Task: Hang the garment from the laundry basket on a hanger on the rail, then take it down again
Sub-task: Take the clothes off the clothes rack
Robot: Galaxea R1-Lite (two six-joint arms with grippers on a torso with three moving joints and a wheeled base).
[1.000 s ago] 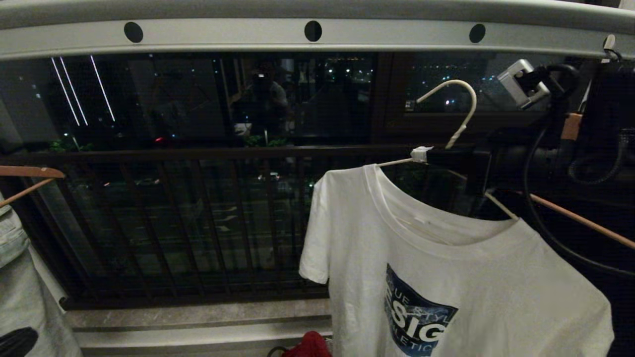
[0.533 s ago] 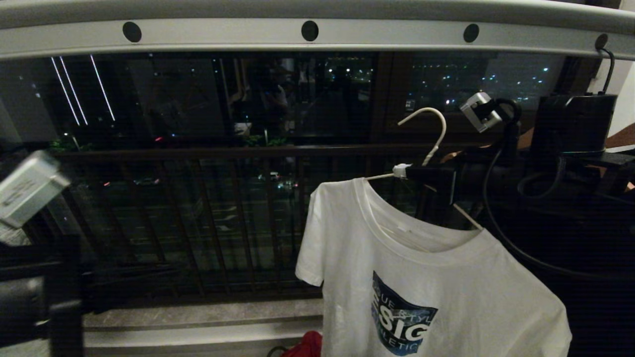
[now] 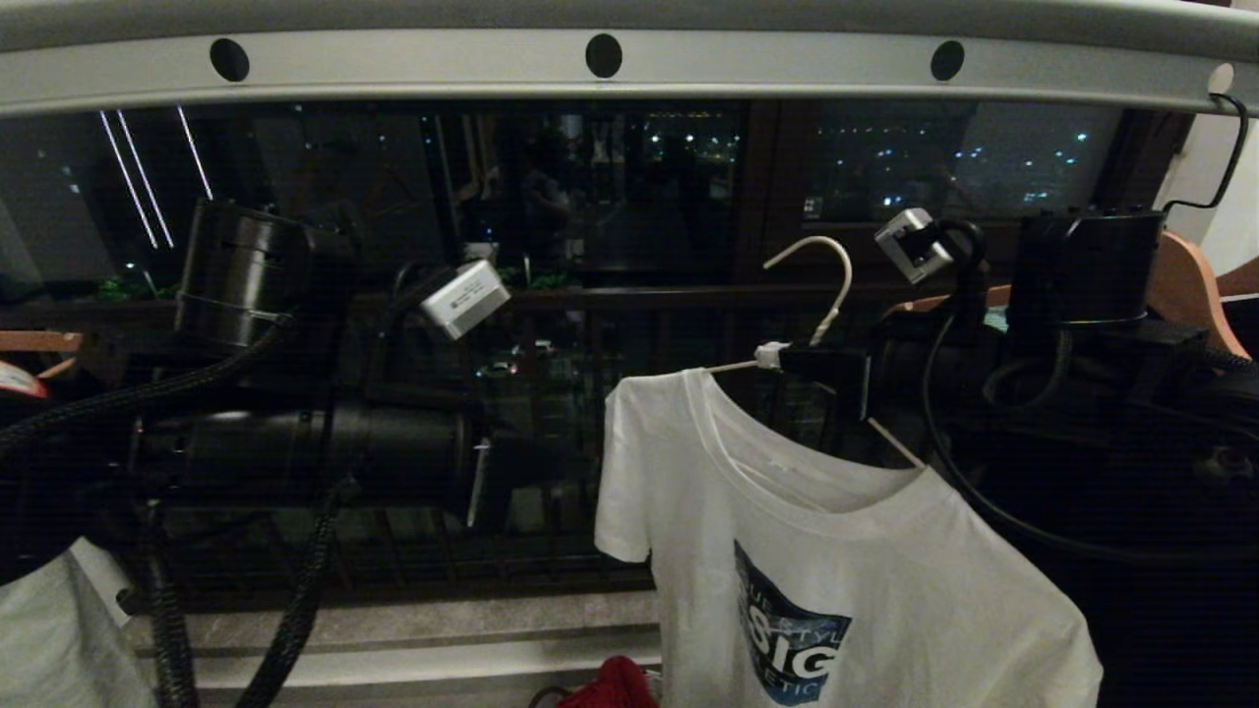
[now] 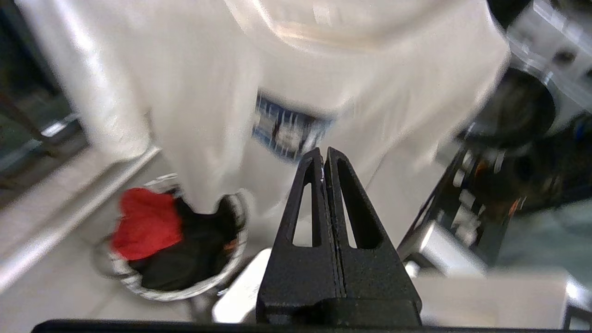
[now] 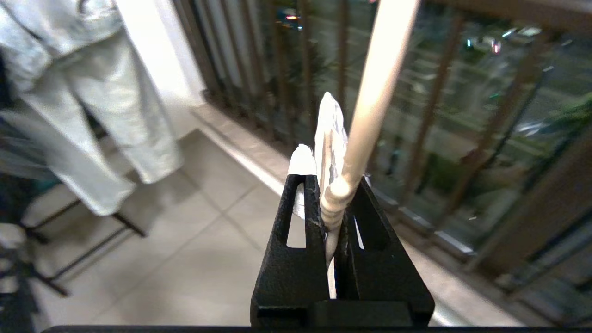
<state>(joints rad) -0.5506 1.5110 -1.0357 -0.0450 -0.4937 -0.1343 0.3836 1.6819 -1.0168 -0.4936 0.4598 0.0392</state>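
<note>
The right pincer (image 5: pixel 329 194) is clamped on the twisted neck of the hanger (image 3: pixel 821 295), held below the rail (image 3: pixel 629 69) and clear of it. The garment (image 3: pixel 836 560) hangs on it. The left pincer (image 4: pixel 323 159), pressed together and empty, points toward the garment above the laundry basket (image 4: pixel 171 286)

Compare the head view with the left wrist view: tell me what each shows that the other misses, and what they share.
Only the head view shows the rail, the hanger well below it, off the rail, and the right gripper shut on the hanger's neck. Only the left wrist view shows the left gripper shut and empty, and the laundry basket with black cloth inside. Both show the T-shirt and the red cloth.
</note>
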